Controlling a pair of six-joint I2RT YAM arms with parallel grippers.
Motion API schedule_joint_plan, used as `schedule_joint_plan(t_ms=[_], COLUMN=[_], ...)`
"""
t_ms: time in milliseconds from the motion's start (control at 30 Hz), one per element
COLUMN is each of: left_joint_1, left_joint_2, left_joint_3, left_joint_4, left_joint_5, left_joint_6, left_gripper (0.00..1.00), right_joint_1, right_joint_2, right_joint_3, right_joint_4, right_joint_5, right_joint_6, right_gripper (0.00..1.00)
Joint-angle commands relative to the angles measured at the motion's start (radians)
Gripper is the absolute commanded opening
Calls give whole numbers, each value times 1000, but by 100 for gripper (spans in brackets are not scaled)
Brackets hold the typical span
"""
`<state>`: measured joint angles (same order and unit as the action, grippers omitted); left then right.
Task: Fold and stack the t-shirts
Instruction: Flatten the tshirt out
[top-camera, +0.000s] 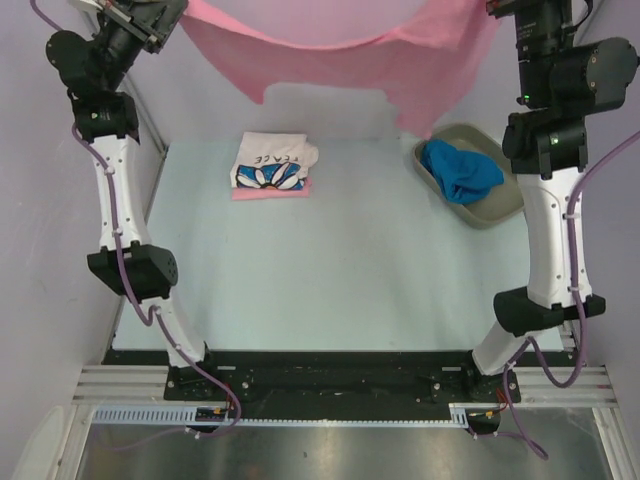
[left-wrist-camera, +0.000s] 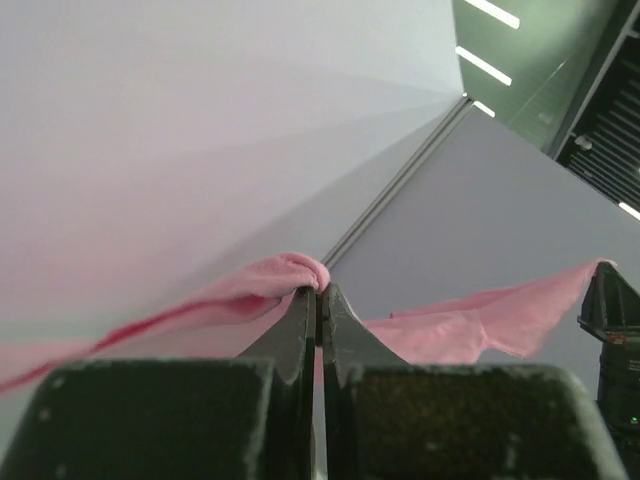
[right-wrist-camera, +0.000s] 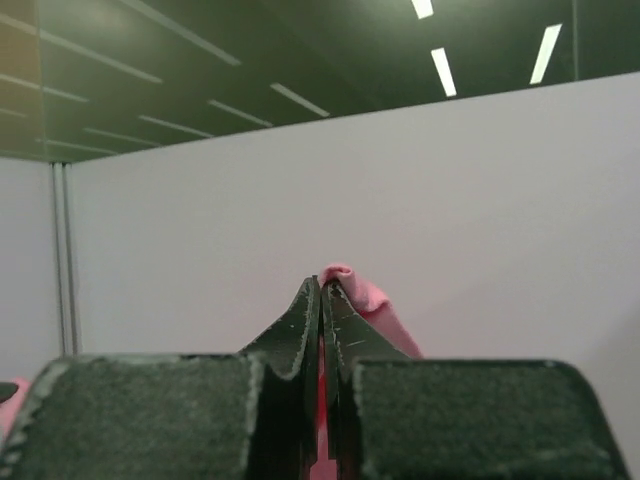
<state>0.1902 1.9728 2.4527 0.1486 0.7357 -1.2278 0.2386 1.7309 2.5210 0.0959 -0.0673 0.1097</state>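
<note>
- Upper centre of the top view: a folded white t-shirt (top-camera: 272, 160) with a blue flower print carries dark lettering. It is upside down from here and seems to end "EACE", but is not fully legible.
- It lies on a folded pink t-shirt (top-camera: 270, 191) on the table (top-camera: 340, 280).
- Left gripper (left-wrist-camera: 318, 292): jaws pinched together on one end of a large pink t-shirt (top-camera: 330, 45), which is stretched across the top of the frame.
- Right gripper (right-wrist-camera: 322, 285): jaws likewise clamped on that shirt's other end.
- Right of centre: a blue t-shirt (top-camera: 460, 170) lies bunched in a grey-olive tray (top-camera: 497, 212).
</note>
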Motion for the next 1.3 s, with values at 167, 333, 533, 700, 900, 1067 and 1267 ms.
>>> schedule_joint_plan(t_ms=[167, 333, 533, 700, 900, 1067, 1267], left_joint_1=[-3, -5, 2, 0, 0, 2, 2], left_joint_2=[-411, -612, -834, -953, -1083, -1192, -1416], left_joint_3=[-796, -1211, -1515, -1621, -1698, -1756, -1811], left_joint_4=[-13, -124, -308, -469, -601, -699, -842], left_joint_5=[36, -111, -320, -398, -437, -414, -458], left_joint_6=[317, 491, 579, 662, 683, 637, 581], left_gripper=[0, 0, 0, 0, 0, 0, 0], right_joint_1=[77, 194, 365, 533, 729, 837, 982], right_joint_2=[-489, -735, -957, -1039, -1064, -1053, -1042], right_joint_3=[-966, -1358, -1475, -1484, -1484, -1499, -1509], right_joint_4=[274, 127, -195, -525, -791, -932, -1051], right_joint_5=[7, 159, 261, 382, 518, 575, 633], right_joint_6=[-67, -91, -47, 86, 304, 482, 651], right_gripper=[0, 0, 0, 0, 0, 0, 0])
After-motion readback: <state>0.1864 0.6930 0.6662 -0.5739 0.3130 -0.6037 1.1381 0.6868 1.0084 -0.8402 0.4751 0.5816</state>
